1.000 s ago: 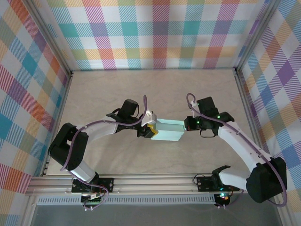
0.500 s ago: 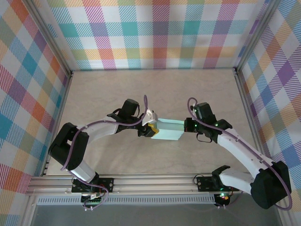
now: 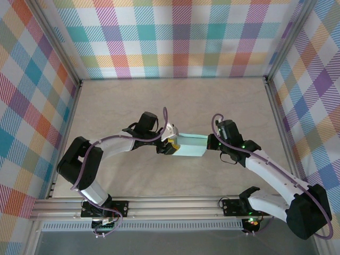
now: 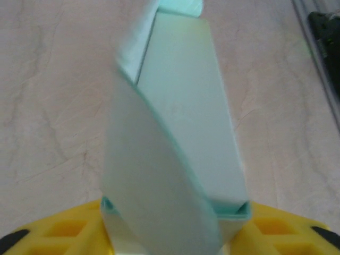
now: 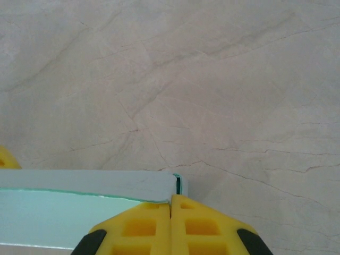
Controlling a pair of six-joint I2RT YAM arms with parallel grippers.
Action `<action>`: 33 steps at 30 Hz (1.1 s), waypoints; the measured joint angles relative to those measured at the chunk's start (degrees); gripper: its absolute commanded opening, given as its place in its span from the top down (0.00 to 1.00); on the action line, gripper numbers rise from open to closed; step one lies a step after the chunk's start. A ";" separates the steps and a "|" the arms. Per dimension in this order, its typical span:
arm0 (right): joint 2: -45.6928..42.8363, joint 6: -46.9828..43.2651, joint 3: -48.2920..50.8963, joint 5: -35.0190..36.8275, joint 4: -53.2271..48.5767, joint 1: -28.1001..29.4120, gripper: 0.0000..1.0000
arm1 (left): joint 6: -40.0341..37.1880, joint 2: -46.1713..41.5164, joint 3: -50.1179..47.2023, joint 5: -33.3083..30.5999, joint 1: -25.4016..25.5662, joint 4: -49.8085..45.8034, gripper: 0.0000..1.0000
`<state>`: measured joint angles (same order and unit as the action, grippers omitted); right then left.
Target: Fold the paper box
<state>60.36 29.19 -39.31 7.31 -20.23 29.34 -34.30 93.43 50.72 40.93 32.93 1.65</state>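
Mint paper box [image 3: 191, 145] is still open; the closed right gripper [image 3: 210, 142] is nudging its three-o'clock end. Left gripper [image 3: 170, 147], hold unclear, is straddling the nine-o'clock flap [image 4: 154, 212], which wants tucking.

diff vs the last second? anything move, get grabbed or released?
The right arm swung its elbow toward the near side and turned its wrist, nudging the right gripper slightly leftward. The paper box tilted a little and looks narrower from above. No release is visible. Unchanged: the left gripper at the box's left end, the right gripper shut at its right end.
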 measured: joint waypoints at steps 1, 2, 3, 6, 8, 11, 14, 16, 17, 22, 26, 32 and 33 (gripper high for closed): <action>0.00 0.02 0.00 0.59 -0.33 0.09 0.97 | 0.52 0.09 -0.02 -0.79 0.00 -0.02 0.39; 0.00 0.04 0.00 1.16 -0.46 0.42 0.97 | 1.09 0.11 -0.13 -1.53 -0.02 0.07 0.38; 0.00 0.07 0.00 1.73 -0.63 0.61 0.97 | 1.68 0.11 -0.35 -2.23 0.00 0.28 0.36; 0.00 0.17 -0.04 3.74 -0.81 2.10 0.97 | 3.87 -0.07 -1.75 -4.55 0.00 1.84 0.27; 0.04 0.13 -0.20 4.96 -1.05 3.13 0.96 | 5.68 -0.76 -3.28 -6.45 0.00 3.23 0.20; 0.55 -0.07 -1.01 7.02 -2.12 4.52 0.96 | 9.07 -3.13 -5.60 -9.81 0.00 5.38 0.06; 1.46 -0.52 -2.10 9.01 -3.23 5.73 0.96 | 12.83 -6.93 -8.57 -12.57 0.00 9.51 0.00; 2.16 -1.01 -2.80 10.27 -3.76 6.43 0.96 | 14.84 -10.08 -10.93 -13.31 0.15 11.82 0.00; 2.67 -1.33 -3.21 10.99 -4.04 6.86 0.96 | 15.50 -11.65 -11.85 -13.75 0.39 12.44 0.00; 5.05 -2.16 -5.07 13.70 -4.50 8.59 0.96 | 17.22 -17.84 -12.02 -17.27 2.34 9.84 0.04; 6.25 -2.95 -6.10 15.26 -5.07 9.70 0.96 | 18.82 -18.45 -4.22 -21.42 3.85 -1.36 0.11; 6.91 -3.08 -6.62 17.31 -5.57 10.88 0.96 | 23.69 -15.30 10.49 -28.22 7.02 -17.05 0.24; 6.99 -3.08 -6.67 17.53 -5.57 10.99 0.96 | 24.52 -14.43 12.22 -29.14 7.45 -19.10 0.25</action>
<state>67.35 26.11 -45.98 24.84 -25.80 40.34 -9.78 79.00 62.94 11.79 40.38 -17.45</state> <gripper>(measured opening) 0.046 0.769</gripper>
